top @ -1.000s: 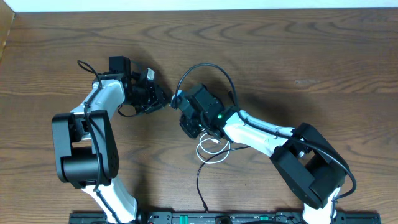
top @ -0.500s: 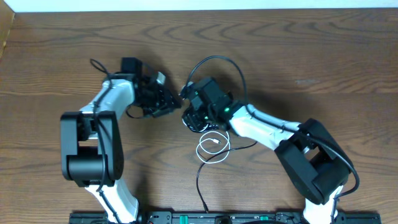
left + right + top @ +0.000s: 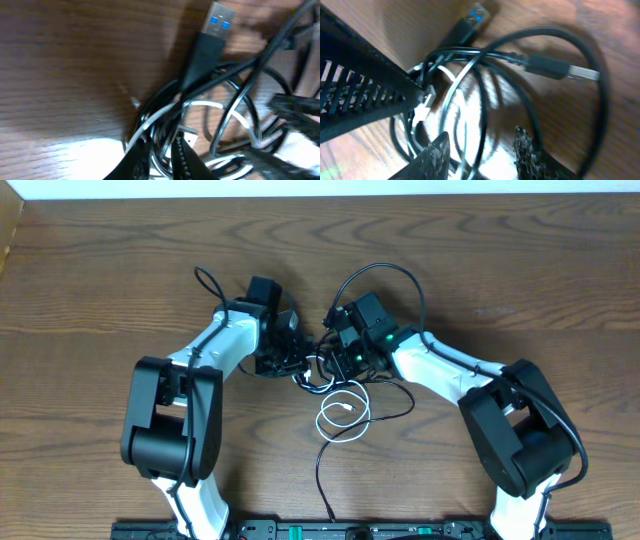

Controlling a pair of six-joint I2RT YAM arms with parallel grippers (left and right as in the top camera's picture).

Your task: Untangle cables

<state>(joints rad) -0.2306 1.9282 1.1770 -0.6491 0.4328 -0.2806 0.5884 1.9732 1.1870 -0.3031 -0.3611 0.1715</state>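
The step in hand is judged to be the taking of a hold, before any pulling apart. The black cable [image 3: 545, 65] and the white cable [image 3: 149, 125] are seen looped through each other at the middle of the surface [image 3: 500, 260], between the two arms, with a black tail run toward the robot's base. The left tool [image 3: 162, 157] is clenched on strands of the black cable. The right tool [image 3: 482, 150] is released, its fingers astride black strands. In the left wrist view the blue-tongued plug [image 3: 218, 20] is pointed up and rightward, its long axis diagonal. Next, a closing of the right tool on a free strand and a slow outward draw are thought to be called for
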